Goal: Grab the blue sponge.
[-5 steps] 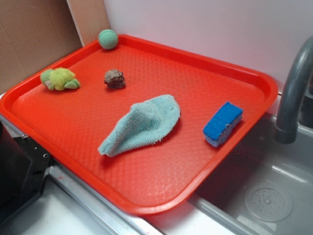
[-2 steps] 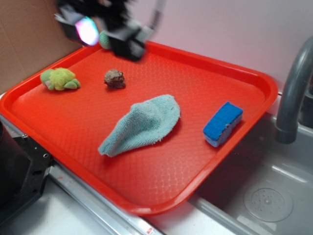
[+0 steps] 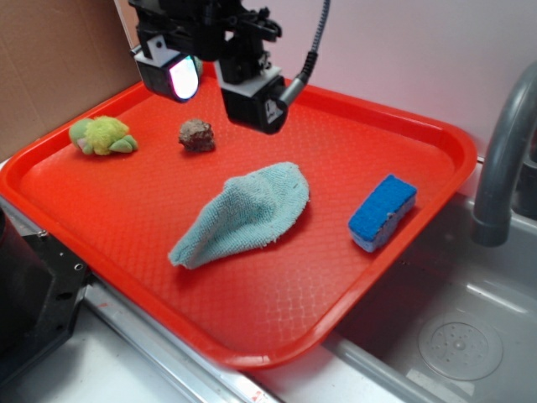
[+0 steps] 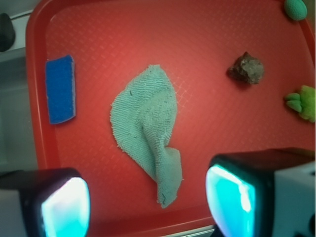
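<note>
- One red tray [image 3: 436,138] is seen, and five things lie on it.
- One blue sponge [image 3: 383,211] is counted, close to the tray's right edge, beside the sink [image 3: 453,336].
- One teal cloth [image 3: 243,214] is spread in the middle of the tray.
- One brown lump [image 3: 197,135], one green and yellow soft toy [image 3: 103,135] and one green ball [image 4: 296,8] are found near the tray's far left corner.
- One gripper [image 3: 220,77] is held up in the air over the middle of the tray.
- Its fingers are spread wide apart, and nothing is held between them.
- The blue sponge is well apart from the gripper, to the right of the cloth.
</note>
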Robot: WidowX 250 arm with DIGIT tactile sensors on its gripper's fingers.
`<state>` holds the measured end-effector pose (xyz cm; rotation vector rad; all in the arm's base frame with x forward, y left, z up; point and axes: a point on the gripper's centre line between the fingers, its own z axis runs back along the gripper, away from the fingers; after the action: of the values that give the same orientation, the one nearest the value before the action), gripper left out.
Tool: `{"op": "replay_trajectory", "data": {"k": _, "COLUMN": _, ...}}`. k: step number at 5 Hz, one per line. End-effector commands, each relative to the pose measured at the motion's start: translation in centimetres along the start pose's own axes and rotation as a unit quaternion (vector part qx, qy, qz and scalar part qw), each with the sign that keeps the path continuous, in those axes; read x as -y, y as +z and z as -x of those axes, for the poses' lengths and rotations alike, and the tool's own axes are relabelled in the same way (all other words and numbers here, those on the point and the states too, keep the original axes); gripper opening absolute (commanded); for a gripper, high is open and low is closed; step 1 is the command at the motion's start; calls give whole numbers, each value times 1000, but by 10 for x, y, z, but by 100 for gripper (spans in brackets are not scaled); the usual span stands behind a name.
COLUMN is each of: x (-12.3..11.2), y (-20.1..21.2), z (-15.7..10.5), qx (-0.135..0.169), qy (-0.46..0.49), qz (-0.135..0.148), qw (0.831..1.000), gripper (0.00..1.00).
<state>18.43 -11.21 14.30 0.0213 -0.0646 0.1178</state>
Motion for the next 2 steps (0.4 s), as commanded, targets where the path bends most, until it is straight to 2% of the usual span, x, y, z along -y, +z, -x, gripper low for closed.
{"op": "replay_trajectory", "data": {"k": 1, "x": 24, "y": -27, "z": -38, "qx": 23, "qy": -49, "qz": 45, "qw": 998, "gripper": 100}}
{"op": "replay_trajectory", "data": {"k": 2, "x": 41, "y": -52, "z": -54, "qx": 35, "qy": -68, "qz": 42, "qw": 996, "gripper": 100}}
